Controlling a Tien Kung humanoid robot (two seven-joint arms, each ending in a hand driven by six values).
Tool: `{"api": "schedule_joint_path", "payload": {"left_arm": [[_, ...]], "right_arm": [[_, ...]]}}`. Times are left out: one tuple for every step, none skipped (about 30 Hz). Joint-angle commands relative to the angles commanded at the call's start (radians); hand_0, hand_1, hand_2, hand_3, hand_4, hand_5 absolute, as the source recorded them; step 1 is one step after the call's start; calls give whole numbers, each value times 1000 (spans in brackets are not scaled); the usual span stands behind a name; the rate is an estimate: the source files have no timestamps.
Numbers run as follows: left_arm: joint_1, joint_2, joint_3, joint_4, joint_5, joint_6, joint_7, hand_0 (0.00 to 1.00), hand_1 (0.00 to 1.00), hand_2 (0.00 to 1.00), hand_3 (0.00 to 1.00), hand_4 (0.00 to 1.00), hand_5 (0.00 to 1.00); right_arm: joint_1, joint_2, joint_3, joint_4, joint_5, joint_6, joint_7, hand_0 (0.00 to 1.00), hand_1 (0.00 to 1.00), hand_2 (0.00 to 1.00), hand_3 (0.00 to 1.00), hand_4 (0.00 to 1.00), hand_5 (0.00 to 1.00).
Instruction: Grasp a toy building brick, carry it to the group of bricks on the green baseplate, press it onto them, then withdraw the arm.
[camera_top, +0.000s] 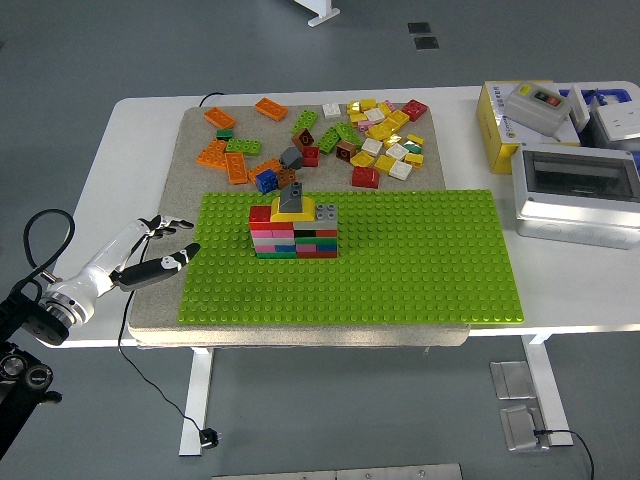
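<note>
A stack of coloured bricks (294, 229) stands on the green baseplate (400, 260), left of its middle, with a grey sloped brick (292, 197) on top. Loose bricks (340, 135) in orange, yellow, green, red and white lie scattered on the grey mat behind the baseplate. My left hand (160, 245) hovers just off the baseplate's left edge, fingers spread and holding nothing. It is well apart from the stack. The right arm does not show.
A grey mat (195, 150) lies under the baseplate and the loose bricks. At the right end of the table stand a yellow box (495, 125) and grey-and-white electrical enclosures (575, 195). A black cable (45, 235) loops near my left arm.
</note>
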Motion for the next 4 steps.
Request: {"api": "schedule_joint_path", "payload": {"left_arm": [[0,0,1,0,-1,0,0,870,851,866,782,705,630],[0,0,2,1,-1,0,0,870,851,866,782,705,630],[0,0,2,1,-1,0,0,870,851,866,782,705,630],[0,-1,3,1,-2,0,0,870,851,866,782,705,630]], "right_arm": [[0,0,1,0,-1,0,0,757,701,729,699,478,903],[0,-1,1,0,-1,-1,-1,757,701,729,699,478,903],[1,-1,1,0,-1,-1,-1,757,701,729,699,478,903],[1,-1,2,0,-3,-1,-2,757,701,729,699,478,903]]}}
